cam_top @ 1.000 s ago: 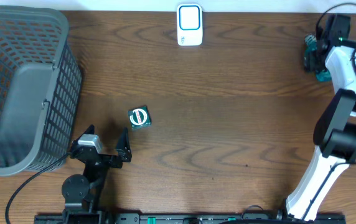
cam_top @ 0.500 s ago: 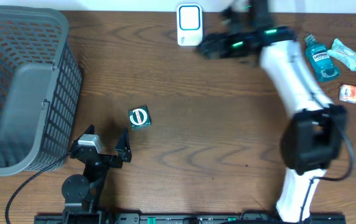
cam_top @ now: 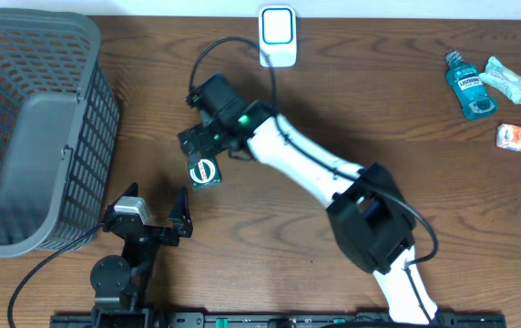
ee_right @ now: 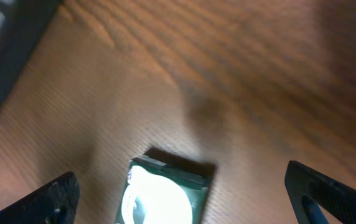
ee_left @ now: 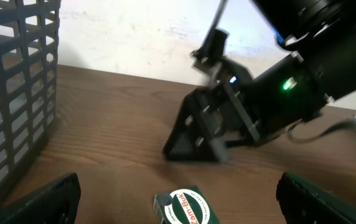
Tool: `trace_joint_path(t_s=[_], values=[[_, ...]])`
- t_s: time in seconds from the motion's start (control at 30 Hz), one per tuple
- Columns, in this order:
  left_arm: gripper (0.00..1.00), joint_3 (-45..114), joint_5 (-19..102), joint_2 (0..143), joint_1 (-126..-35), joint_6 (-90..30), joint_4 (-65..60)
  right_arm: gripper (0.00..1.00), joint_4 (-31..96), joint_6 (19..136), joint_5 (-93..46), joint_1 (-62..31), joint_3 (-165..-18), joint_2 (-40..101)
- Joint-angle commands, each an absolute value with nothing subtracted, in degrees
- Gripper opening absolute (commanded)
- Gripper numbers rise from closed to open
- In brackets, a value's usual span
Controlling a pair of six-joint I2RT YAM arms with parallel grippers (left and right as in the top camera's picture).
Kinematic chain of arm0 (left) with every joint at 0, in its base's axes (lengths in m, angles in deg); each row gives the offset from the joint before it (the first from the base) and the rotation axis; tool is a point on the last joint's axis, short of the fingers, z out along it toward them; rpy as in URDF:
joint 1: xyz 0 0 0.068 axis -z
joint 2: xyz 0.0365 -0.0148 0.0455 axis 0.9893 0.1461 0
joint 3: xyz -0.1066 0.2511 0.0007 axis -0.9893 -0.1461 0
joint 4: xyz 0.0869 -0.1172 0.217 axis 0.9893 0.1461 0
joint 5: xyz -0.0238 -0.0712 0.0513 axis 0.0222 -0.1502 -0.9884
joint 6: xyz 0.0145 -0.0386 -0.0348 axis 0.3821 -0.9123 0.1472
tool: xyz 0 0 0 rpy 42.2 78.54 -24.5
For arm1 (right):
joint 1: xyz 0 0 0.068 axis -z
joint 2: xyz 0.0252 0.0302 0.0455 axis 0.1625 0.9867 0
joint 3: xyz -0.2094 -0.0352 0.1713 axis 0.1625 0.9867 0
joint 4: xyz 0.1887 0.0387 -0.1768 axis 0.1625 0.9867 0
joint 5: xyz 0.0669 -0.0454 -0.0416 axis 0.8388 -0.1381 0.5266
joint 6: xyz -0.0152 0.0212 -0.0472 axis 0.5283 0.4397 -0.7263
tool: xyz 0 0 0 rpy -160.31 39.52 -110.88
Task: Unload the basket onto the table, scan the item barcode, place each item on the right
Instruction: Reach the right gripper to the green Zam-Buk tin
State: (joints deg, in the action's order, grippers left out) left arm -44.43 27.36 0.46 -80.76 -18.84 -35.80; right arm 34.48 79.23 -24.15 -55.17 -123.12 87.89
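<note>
Green cardboard, a small box (cam_top: 203, 171) with a round white label on top, lay on the brown wooden tabletop (cam_top: 379, 118) just where it had been a second earlier, near the left end effector (cam_top: 158, 208) and well apart from the white scanner (cam_top: 278, 36) at the far edge. What had changed was your right arm: within that second it had swung from the far right corner, past the scanner, to bring the right end effector (cam_top: 208, 144) directly over the box. Its fingers stood wide apart and held nothing. The left end effector had not moved; its fingers were also spread and empty, pointing toward the box. By my judgement the reach was still under way and the grasp had not begun, so the box still had to be lifted and carried to the scanner. No barcode showed on any visible face of the box. Glare washed out the label in the right wrist view, which was also blurred. Both wrist views cut the box off at the lower edge. From overhead, the right end effector covered the box's far edge, so I could not tell whether the fingertips were touching it.
</note>
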Motion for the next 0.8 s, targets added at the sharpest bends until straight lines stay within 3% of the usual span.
trace_joint_path(t_s=[0.0,0.23,0.5,0.63,0.77], values=[[0.98,-45.48,28.04,0.09,-81.0,-18.27,-34.05,0.99,34.54,80.37,-29.7,-57.12,-123.07,90.97],[0.98,-45.48,28.06,0.09,-81.0,-18.27,-34.05,0.97,38.96,80.39,-29.68,-59.87,-123.07,92.61],[0.98,-45.48,28.06,0.09,-81.0,-18.27,-34.05,0.59,45.73,73.73,-29.46,-59.7,-123.07,92.63],[0.98,-45.48,28.04,0.09,-81.0,-18.27,-34.05,0.55,48.2,66.58,-29.55,-58.76,-123.1,92.63],[0.98,-45.48,28.06,0.09,-81.0,-18.27,-34.07,0.59,50.63,60.26,-31.89,-56.92,-123.14,92.41]])
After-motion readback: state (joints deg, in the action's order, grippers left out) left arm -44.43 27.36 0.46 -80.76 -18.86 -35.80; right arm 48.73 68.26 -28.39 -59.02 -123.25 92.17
